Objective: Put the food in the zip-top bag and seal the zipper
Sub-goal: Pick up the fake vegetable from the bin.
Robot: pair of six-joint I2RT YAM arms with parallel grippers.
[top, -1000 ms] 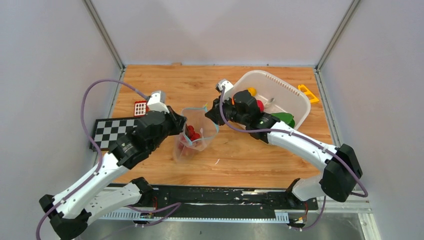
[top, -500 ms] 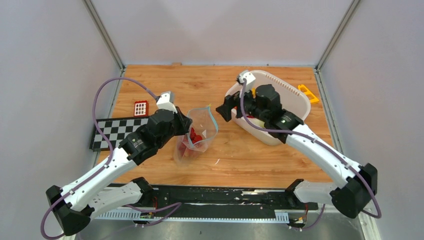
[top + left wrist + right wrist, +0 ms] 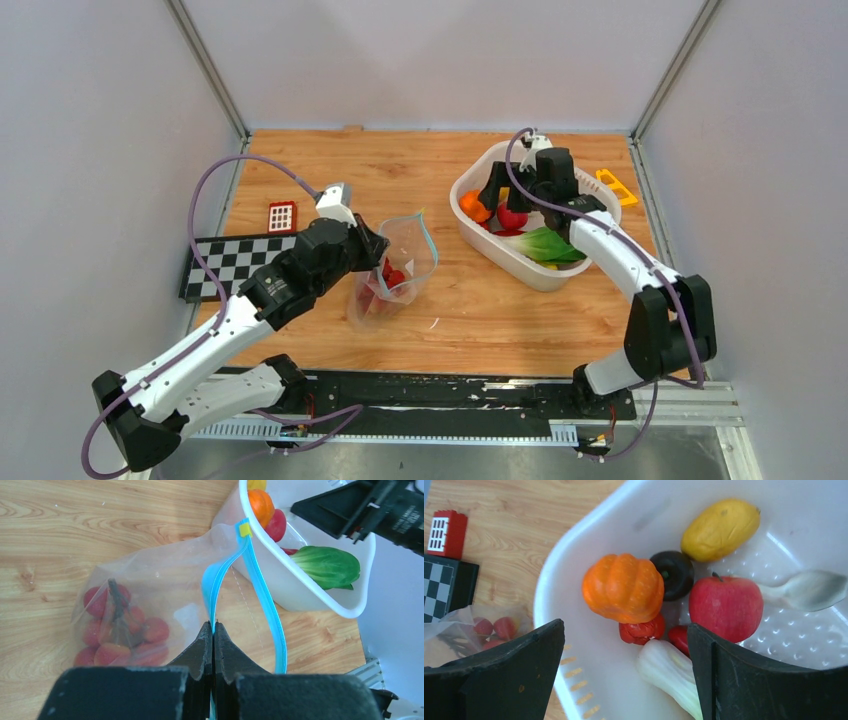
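The clear zip-top bag (image 3: 395, 270) stands on the wood with its mouth open, and the red grape bunch (image 3: 117, 630) lies inside it. My left gripper (image 3: 214, 625) is shut on the near side of the teal zipper (image 3: 265, 600). My right gripper (image 3: 625, 630) hangs open over the white basket (image 3: 574, 545) with nothing between its fingers. Below it lie the orange pumpkin (image 3: 624, 587), the red apple (image 3: 725, 607), the yellow lemon (image 3: 720, 529) and the dark purple piece (image 3: 676, 574).
A green leafy vegetable (image 3: 552, 245) and small red pieces (image 3: 641, 630) also fill the basket. A checkerboard (image 3: 225, 262) and a red block (image 3: 282, 215) lie at the left. A yellow piece (image 3: 615, 185) sits behind the basket, and grey walls close in three sides.
My right gripper has let go of the bag's far edge, opened wide and swung right over the basket. The left gripper still holds the zipper edge.
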